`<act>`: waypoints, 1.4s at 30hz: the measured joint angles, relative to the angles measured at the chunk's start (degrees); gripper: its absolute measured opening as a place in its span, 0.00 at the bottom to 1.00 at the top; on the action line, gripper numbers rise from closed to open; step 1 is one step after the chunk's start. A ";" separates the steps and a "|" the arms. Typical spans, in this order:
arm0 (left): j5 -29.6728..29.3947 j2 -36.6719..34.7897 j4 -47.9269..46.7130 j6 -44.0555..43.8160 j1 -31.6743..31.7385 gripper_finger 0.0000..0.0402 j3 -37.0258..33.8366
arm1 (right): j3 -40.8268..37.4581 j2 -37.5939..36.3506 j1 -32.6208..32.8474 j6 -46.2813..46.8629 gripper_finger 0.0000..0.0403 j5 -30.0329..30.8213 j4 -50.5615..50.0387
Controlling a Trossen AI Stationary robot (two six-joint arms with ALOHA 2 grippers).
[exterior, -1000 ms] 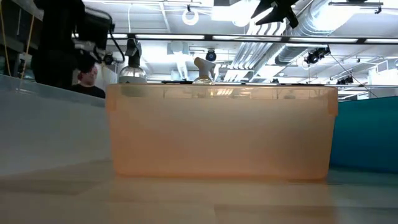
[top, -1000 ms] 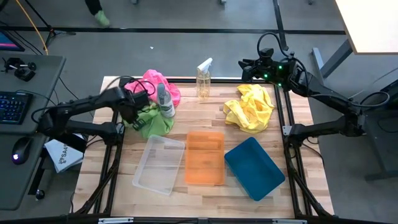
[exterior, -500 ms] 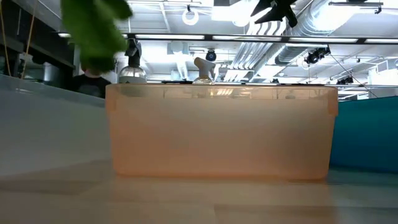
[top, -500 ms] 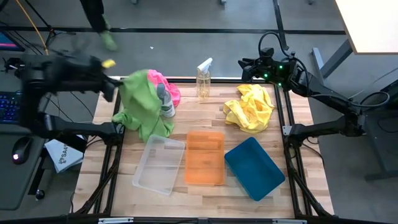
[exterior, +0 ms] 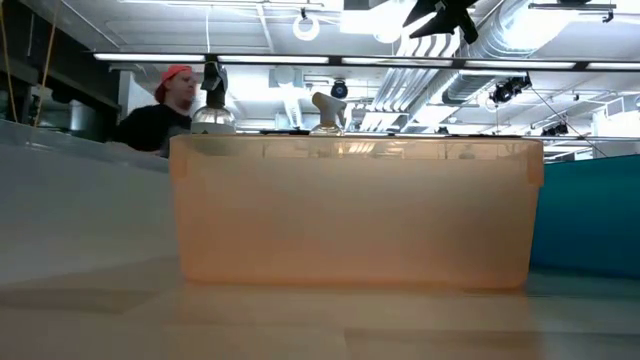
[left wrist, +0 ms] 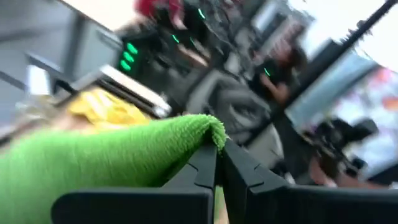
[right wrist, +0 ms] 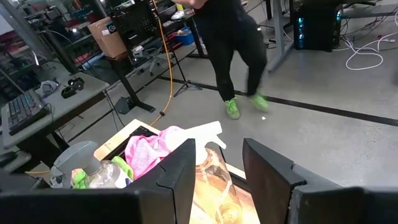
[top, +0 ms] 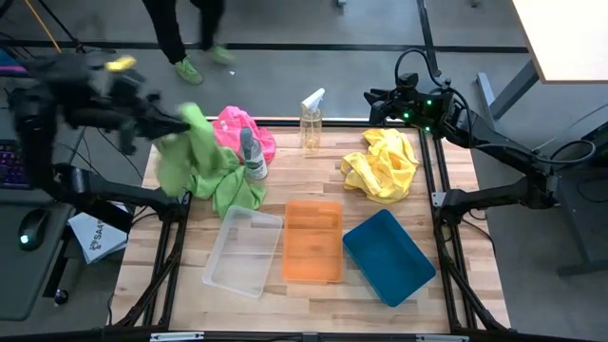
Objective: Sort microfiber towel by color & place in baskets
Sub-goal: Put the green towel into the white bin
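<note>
My left gripper (top: 182, 120) (left wrist: 219, 148) is raised over the table's far left corner, shut on a lime green microfiber towel (top: 195, 157). More green cloth (top: 237, 193) lies heaped on the table below it. A pink towel (top: 243, 128) (right wrist: 148, 151) lies just behind the heap. The yellow towels (top: 384, 163) lie heaped at the far right. The clear basket (top: 243, 250), the orange basket (top: 313, 239) (exterior: 355, 210) and the teal basket (top: 388, 256) stand in a row near the front edge. My right gripper (top: 372, 104) (right wrist: 217, 165) waits open, high above the far edge. My left gripper pinches a bunched edge of the green towel (left wrist: 202, 127) between its two fingers, reaching in from the table's left. The towel hangs below the fingers. Its lower end (top: 223, 185) reaches down to the green heap on the table.
Two clear spray bottles stand at the far side: one (top: 252, 157) against the green and pink cloths, one (top: 312, 119) (right wrist: 214, 168) near the far edge. A person (top: 185, 38) (right wrist: 239, 50) walks on the floor beyond the table. Bare wood lies in front of the baskets.
My left gripper has risen from the green heap and swung toward the table's far left corner. It has drawn one green towel up with it. The towel's upper part is lifted and now hangs out to the left, while its lower end stays at the heap. A person has walked past beyond the far edge.
</note>
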 joint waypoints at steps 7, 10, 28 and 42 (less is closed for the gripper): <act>2.79 5.82 1.42 3.36 -16.14 0.00 -11.29 | 0.00 0.00 0.00 -0.02 0.32 0.00 -1.47; 2.93 6.40 4.28 0.22 -25.41 0.00 -18.99 | 0.00 0.00 0.00 -0.20 0.32 -0.02 -2.34; -24.36 -3.63 24.78 -26.57 -49.28 0.00 -49.86 | 0.00 0.00 0.00 -0.20 0.32 -0.02 -3.54; -15.71 -2.88 24.25 -37.60 -54.21 0.00 -62.59 | 0.00 0.00 0.02 -0.80 0.32 -1.07 -4.79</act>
